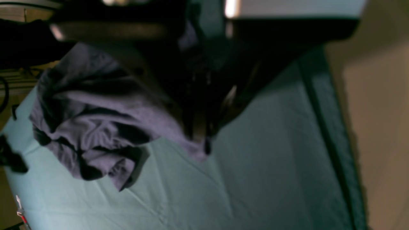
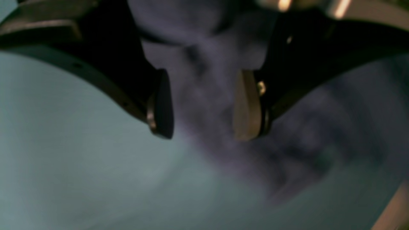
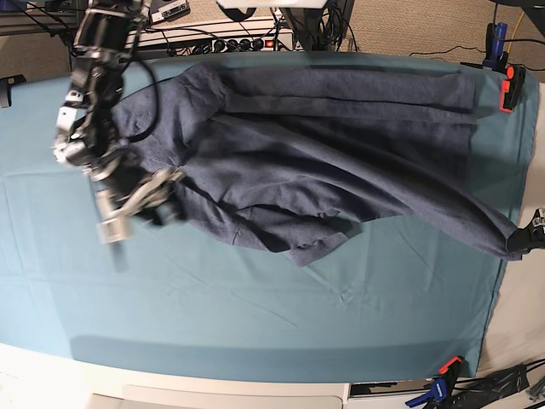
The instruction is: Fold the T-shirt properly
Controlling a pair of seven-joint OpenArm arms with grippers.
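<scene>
**Right pincer spread over the shirt's edge, left pincer pinned at the far corner**

Right gripper [image 2: 203,105] stands with its jaws apart, blue-grey cloth of the T-shirt [image 3: 341,162] showing in the gap between the two pads; nothing looks clamped, though the wrist view is blurred. In the base view this gripper [image 3: 136,203] sits at the shirt's end on that view's left, just beside a rumpled fold, so the cloth lies directly below and ahead of it.

Left gripper [image 1: 198,127] is dark and hard to read, but it appears closed together on a pinch of the shirt's edge, which hangs from it. In the base view that arm shows only at the table's right edge [image 3: 526,234], where a corner of the shirt is drawn out to a point.

The T-shirt lies spread but creased on the teal table cloth [image 3: 255,315], its long axis running left to right across the base view, between the two arms. The bunched flap near the middle [image 3: 298,243] is nearer the right arm, which I judge better placed to take a fresh hold there.

No containers are in view.
</scene>
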